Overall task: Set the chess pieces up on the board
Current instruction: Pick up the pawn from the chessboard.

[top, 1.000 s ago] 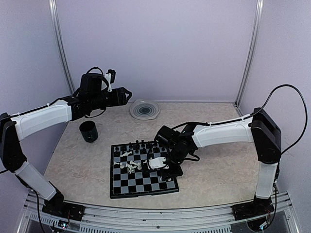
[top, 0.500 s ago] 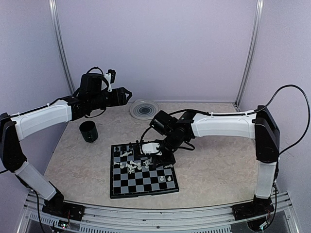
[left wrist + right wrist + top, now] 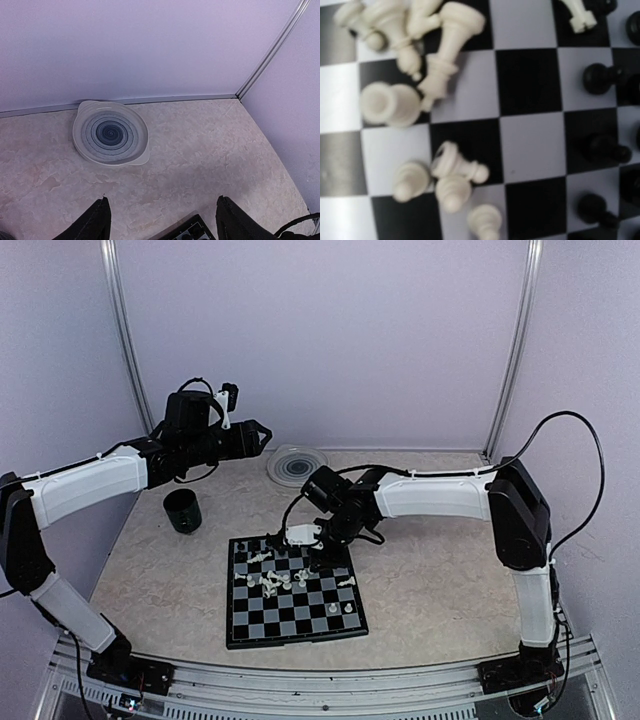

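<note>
- No text, label, brand, number or sign is showing legibly in any view.
- The board (image 3: 290, 625) is showing only plain black and white squares, and the chess pieces (image 3: 445, 45) are carrying no markings.

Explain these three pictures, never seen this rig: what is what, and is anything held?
Two robot arms are bolted at the near edge of a table. The wide picture comes from a fixed camera above and behind them; the other two from a camera on each wrist. On the table: a chequered board, a black cup, a round ridged plate. White chess pieces lie tumbled mid-board; black ones stand along its far edge. The left gripper hangs open and empty, facing the plate. The right gripper is low over the board; whether it holds a piece I cannot tell.
</note>
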Robot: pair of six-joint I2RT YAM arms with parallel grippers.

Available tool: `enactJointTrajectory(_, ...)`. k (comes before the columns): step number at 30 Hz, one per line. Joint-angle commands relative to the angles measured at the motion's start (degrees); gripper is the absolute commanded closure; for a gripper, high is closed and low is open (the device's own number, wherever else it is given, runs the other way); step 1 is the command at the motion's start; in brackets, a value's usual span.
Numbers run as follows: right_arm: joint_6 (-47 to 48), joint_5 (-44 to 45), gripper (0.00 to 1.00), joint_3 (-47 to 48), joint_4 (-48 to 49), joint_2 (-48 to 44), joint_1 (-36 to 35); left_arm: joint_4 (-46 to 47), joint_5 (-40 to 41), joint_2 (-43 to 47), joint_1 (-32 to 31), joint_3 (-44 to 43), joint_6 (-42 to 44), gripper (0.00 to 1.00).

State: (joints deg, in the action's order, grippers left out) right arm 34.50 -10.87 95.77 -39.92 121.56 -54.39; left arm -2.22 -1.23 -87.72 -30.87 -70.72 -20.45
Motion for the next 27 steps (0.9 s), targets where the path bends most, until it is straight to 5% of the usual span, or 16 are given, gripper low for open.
enactJointTrajectory(1,-0.94,-0.71,0.72,2.07,0.88,2.30,0.68,-0.15,-0.82,0.19,0.11,-1.77,-0.21,0.28)
enactJointTrajectory(6,-0.27,-3.55,0.74,3.77,-1.06,4.21,0.76,-0.24,-0.89,0.27,0.10,-1.82,-0.21,0.28)
enactJointTrajectory(15,-0.43,-2.05,0.96,2.64,-2.05,2.07,0.93,-0.25,-1.00,0.23,0.20,-1.83,-0.27,0.28)
enactJointTrajectory(27,1.76,-6.91,0.98,-10.51,-0.95,-10.57,-2.16,-0.28,-1.56,-0.06,0.11,-1.86,-0.78,0.28)
